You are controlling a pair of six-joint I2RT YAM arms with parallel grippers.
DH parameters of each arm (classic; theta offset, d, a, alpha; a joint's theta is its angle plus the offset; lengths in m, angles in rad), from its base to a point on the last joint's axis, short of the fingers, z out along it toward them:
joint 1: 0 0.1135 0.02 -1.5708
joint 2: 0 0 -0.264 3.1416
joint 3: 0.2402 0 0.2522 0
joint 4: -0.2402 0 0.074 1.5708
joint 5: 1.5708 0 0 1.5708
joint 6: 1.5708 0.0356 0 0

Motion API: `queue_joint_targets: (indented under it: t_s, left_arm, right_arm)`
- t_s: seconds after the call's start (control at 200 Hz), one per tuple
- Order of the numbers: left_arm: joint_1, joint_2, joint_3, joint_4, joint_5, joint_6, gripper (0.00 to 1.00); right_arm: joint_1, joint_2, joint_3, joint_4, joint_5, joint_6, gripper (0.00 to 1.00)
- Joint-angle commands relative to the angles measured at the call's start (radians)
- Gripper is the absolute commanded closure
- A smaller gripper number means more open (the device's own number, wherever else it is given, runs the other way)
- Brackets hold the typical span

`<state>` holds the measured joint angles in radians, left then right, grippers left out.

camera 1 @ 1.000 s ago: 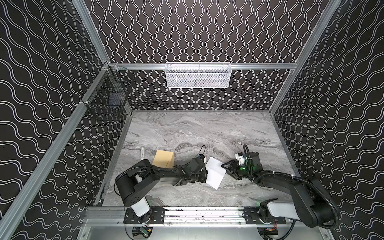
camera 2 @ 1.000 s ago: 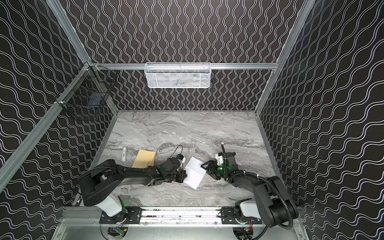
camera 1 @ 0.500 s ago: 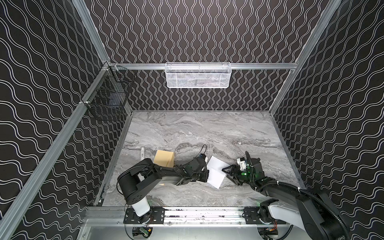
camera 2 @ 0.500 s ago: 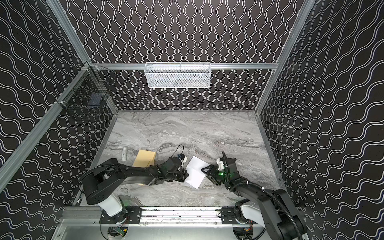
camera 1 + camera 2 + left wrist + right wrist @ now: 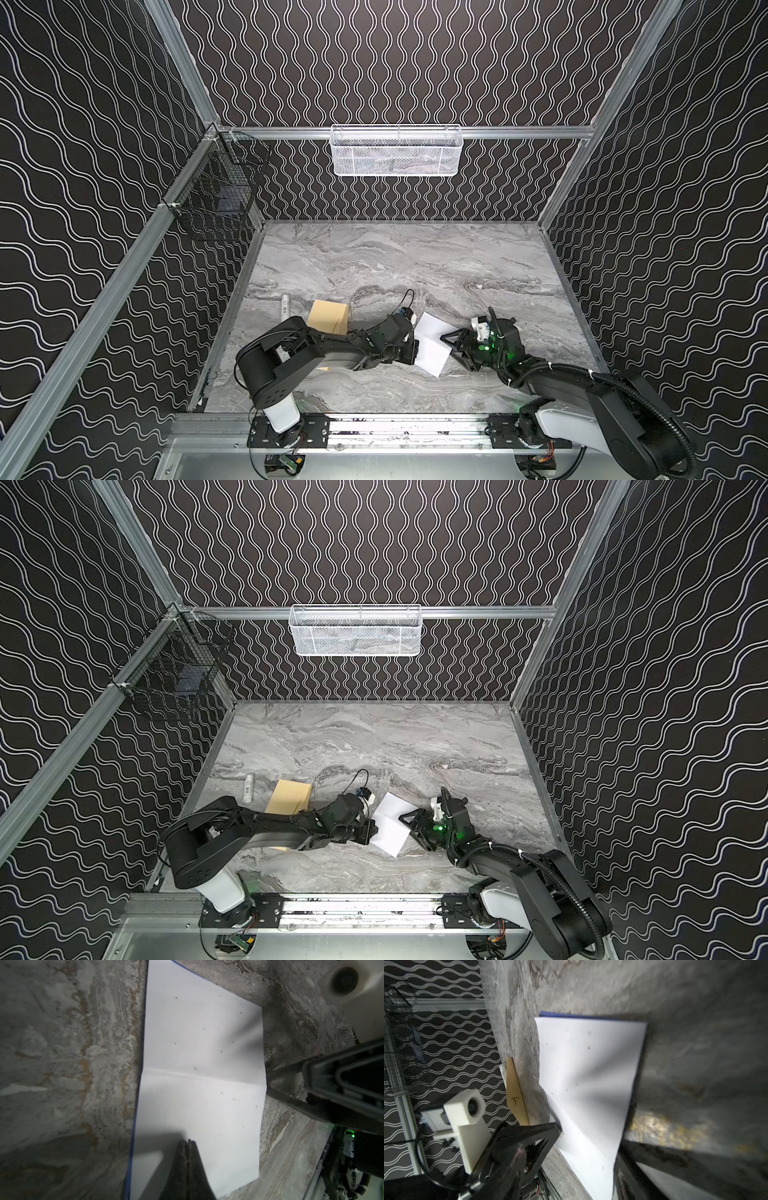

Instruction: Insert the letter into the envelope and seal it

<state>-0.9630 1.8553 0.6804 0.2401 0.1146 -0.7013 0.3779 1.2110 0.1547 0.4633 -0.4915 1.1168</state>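
Looking at both top views, the letter (image 5: 432,348) lies white side up on the marble table (image 5: 415,257) between the two arms, with the envelope (image 5: 291,798) flat further left, partly under the left arm. Left wrist view: the left gripper (image 5: 188,1144) is squeezed fully closed, tips down on the letter, while the right gripper (image 5: 268,1080) has its jaws spread at the opposite edge by the crease. Right wrist view is smeared, so I can't tell if those jaws actually touch the paper.
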Motion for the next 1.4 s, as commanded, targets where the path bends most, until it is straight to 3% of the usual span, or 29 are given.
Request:
queue_joint_targets:
  t_s: [0.0, 0.455, 0.751, 1.066, 1.226, 1.391]
  left_arm:
    - [0.0, 0.021, -0.013, -0.222, 0.0, 0.032, 1.0]
    - [0.0, 0.057, -0.002, -0.23, 0.017, 0.062, 1.0]
    - [0.0, 0.065, 0.014, -0.244, 0.019, 0.077, 1.0]
    - [0.0, 0.07, 0.013, -0.244, 0.028, 0.085, 1.0]
    - [0.0, 0.074, 0.014, -0.24, 0.035, 0.086, 1.0]
    - [0.001, 0.071, 0.021, -0.257, 0.03, 0.1, 1.0]
  right_arm:
    - [-0.041, 0.01, 0.005, -0.095, 0.075, -0.019, 0.32]
    - [-0.121, 0.156, 0.107, -0.079, 0.042, -0.132, 0.38]
    - [-0.145, 0.248, 0.135, -0.02, 0.006, -0.183, 0.52]
    - [-0.16, 0.298, 0.151, 0.018, 0.0, -0.21, 0.6]
    - [-0.162, 0.333, 0.157, 0.046, -0.012, -0.222, 0.72]
    - [-0.163, 0.35, 0.148, 0.085, -0.031, -0.23, 0.95]
